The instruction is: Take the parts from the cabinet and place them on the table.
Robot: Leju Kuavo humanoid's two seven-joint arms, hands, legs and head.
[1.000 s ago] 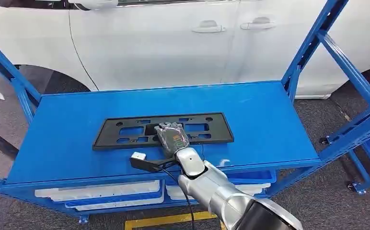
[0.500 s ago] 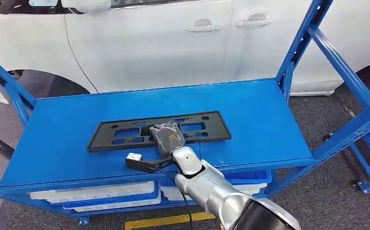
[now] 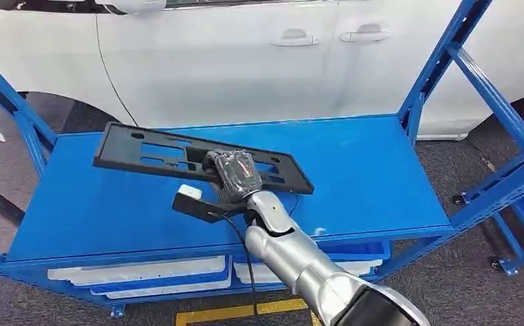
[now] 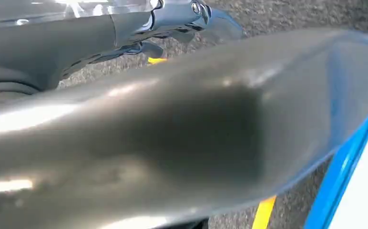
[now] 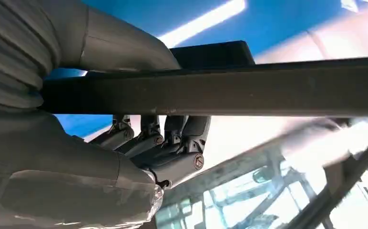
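A long black plastic plate (image 3: 151, 153) with cut-out slots hangs tilted above the blue shelf top (image 3: 368, 176), its left end raised. My right hand (image 3: 235, 173) grips it near the middle of its front edge. In the right wrist view the plate (image 5: 249, 90) crosses the picture as a dark bar, with my thumb over one face and my fingers (image 5: 172, 138) curled under the other. My silver right arm (image 3: 293, 258) comes up from below.
A white car (image 3: 246, 54) stands close behind the rack. Slanted blue frame beams (image 3: 490, 102) rise at the right and another at the left (image 3: 8, 102). White trays (image 3: 137, 275) lie on the lower shelf. A yellow floor line (image 3: 232, 312) runs below.
The plate lay flat on the shelf top under my right hand; now it is lifted off, swung left and tilted with its left end up. The camera has swayed slightly.
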